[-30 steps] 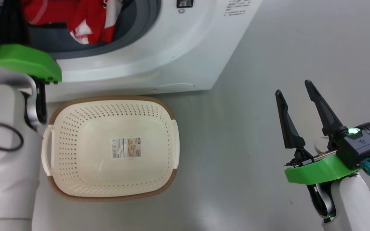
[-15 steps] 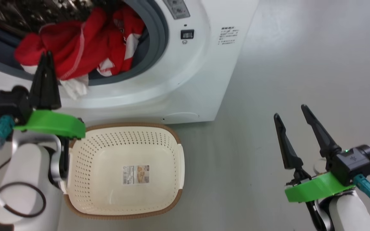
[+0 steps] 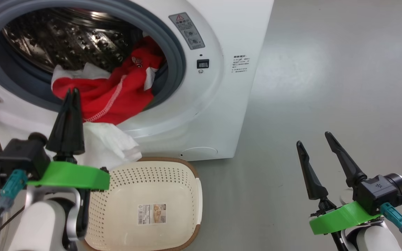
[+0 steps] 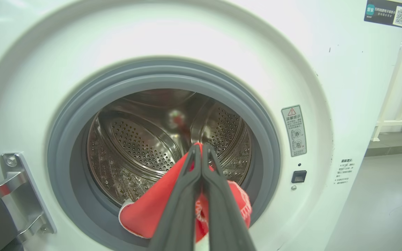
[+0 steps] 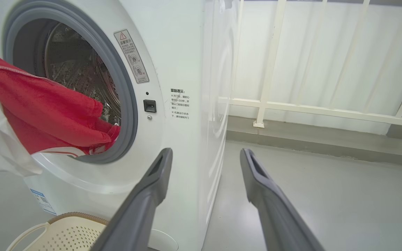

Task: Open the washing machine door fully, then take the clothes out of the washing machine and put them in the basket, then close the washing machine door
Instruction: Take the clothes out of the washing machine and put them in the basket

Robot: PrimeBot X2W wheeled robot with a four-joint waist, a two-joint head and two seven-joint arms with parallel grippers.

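Head view: the left gripper [image 3: 72,91] is seen pinched shut on the red and white clothes [image 3: 117,97], which are draped out of the washing machine [image 3: 218,104] over its lower rim, above the basket [image 3: 173,181] set on the floor [image 3: 326,69] against the machine's front. The right gripper [image 3: 312,138] is held wide open and empty, off to the side.

The left arm [image 3: 42,223] hides one side of the basket [image 3: 183,188], whose near rim is cropped. Small print [image 3: 240,64] on the washing machine [image 3: 222,115] is unreadable.
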